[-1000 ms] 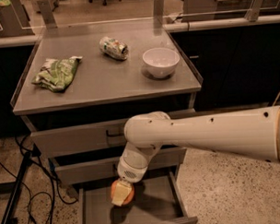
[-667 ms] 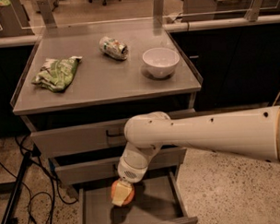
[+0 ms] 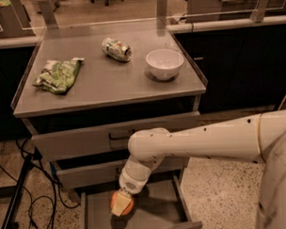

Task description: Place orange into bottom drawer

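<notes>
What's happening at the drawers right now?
The robot's arm reaches down, and its hand grips the orange low inside the pulled-out bottom drawer. Whether the fruit touches the drawer floor cannot be told, and it has not been let go. On the cabinet top sit a green snack bag, a crushed can and a white bowl, all well away from the arm.

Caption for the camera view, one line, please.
Gripper holding the orange low over the open bottom drawer.
</notes>
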`<control>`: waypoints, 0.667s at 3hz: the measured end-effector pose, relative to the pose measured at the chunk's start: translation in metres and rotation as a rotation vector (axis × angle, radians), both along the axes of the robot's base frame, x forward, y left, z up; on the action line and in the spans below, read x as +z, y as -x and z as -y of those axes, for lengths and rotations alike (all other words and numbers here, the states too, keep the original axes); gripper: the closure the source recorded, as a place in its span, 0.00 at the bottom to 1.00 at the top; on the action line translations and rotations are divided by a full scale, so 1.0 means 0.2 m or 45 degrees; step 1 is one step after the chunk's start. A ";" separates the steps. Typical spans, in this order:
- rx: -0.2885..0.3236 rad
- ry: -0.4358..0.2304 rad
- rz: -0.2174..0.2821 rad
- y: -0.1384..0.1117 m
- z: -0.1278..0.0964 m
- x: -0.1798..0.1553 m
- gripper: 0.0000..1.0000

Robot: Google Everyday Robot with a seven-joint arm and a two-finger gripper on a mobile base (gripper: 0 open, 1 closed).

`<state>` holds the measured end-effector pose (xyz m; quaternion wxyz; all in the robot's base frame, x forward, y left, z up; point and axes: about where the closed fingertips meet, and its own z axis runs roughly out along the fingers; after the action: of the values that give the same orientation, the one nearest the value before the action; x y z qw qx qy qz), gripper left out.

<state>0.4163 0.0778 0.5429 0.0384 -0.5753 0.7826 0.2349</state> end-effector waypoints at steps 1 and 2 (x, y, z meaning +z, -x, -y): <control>-0.021 0.021 -0.051 -0.07 -0.05 -0.23 1.00; -0.002 0.037 -0.103 -0.10 -0.12 -0.37 1.00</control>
<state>0.4359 0.1024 0.4694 -0.0015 -0.5652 0.7872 0.2465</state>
